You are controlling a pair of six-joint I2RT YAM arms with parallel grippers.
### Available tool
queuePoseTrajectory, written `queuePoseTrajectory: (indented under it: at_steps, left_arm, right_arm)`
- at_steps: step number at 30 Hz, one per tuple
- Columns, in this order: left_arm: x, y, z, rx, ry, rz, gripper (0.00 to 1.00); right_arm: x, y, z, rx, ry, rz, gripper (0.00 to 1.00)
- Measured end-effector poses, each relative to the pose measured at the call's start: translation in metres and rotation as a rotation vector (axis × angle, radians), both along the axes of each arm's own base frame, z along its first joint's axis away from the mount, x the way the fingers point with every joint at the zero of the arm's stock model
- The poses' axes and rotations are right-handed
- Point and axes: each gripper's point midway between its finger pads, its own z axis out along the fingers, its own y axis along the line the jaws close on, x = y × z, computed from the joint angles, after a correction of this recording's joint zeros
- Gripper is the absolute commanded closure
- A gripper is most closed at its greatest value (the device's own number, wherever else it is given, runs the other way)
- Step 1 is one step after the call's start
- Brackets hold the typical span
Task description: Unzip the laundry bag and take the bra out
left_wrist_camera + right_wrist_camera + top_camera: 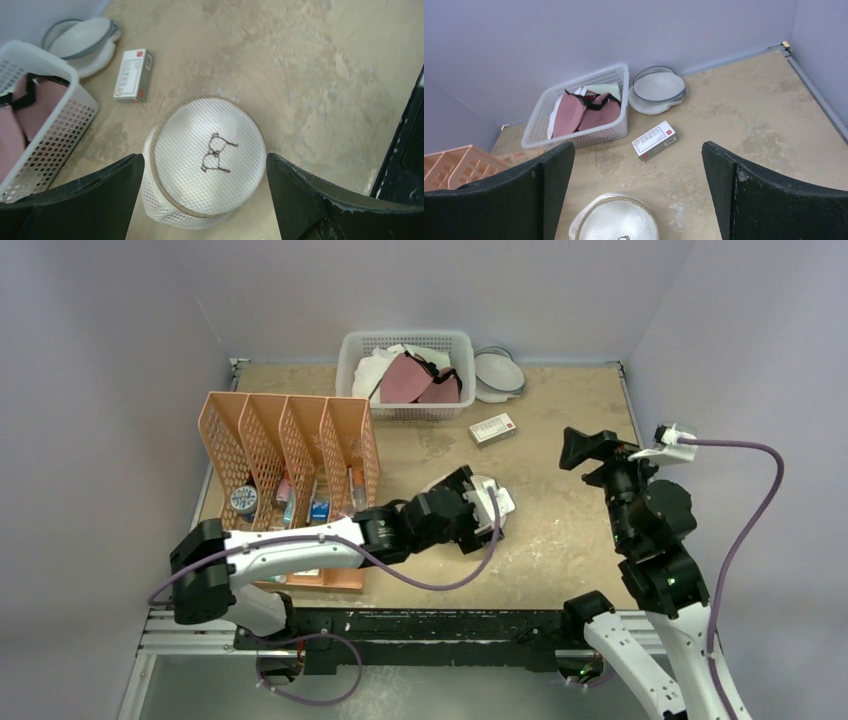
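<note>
The left gripper is hovering over the laundry bag with its fingers standing wide apart. The bag is lying on the table directly between and beneath the two fingers. Whether either finger is touching it cannot be told.

The bag is round, so it is showing no long axis of its own. Its flat face is pointing up toward the fingers, slightly tilted, with the domed mesh side resting on the table. The black glasses mark is lying with its two lenses in a line running crosswise to the gap between the fingers. The mesh is hiding the contents.

Beyond the fingertips, a small box, a white basket and other mesh laundry bags are sitting well apart from the bag.

The right gripper is hanging above the table with its fingers fully apart and nothing between them. The bag is lying below and beyond its fingertips.
</note>
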Motion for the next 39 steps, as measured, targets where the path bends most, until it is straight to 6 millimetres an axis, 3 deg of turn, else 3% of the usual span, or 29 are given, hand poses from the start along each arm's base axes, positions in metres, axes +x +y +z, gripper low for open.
queuePoseTrajectory:
  at_steps: [3,9,17,24,32,36,39]
  left_arm:
    - [-0.012,-0.01,-0.039,0.128,-0.031,-0.036,0.12]
    - [-0.027,-0.021,-0.098,0.321,-0.094,-0.061,0.15]
    - [-0.008,-0.02,-0.117,0.384,-0.173,0.02,0.22]
    - [-0.003,-0.018,-0.149,0.454,-0.158,0.02,0.17]
    - [0.013,-0.01,-0.159,0.49,-0.203,0.113,0.54]
    - [0.025,-0.005,-0.151,0.465,-0.208,0.177,0.74]
    - [0.038,0.001,-0.136,0.411,-0.172,0.234,0.97]
  right_arm:
    - [-0.006,-0.008,-0.001,0.004,-0.013,-0.035,0.0]
    - [0.002,-0.009,-0.035,-0.037,0.086,-0.056,0.0]
    - [0.005,-0.008,-0.046,-0.055,0.122,-0.054,0.0]
    - [0.003,-0.009,-0.045,-0.065,0.119,-0.054,0.0]
    - [-0.003,-0.012,-0.042,-0.066,0.104,-0.053,0.0]
    - [-0.003,-0.011,-0.043,-0.068,0.109,-0.046,0.0]
    - [-0.001,-0.009,-0.046,-0.076,0.119,-0.04,0.0]
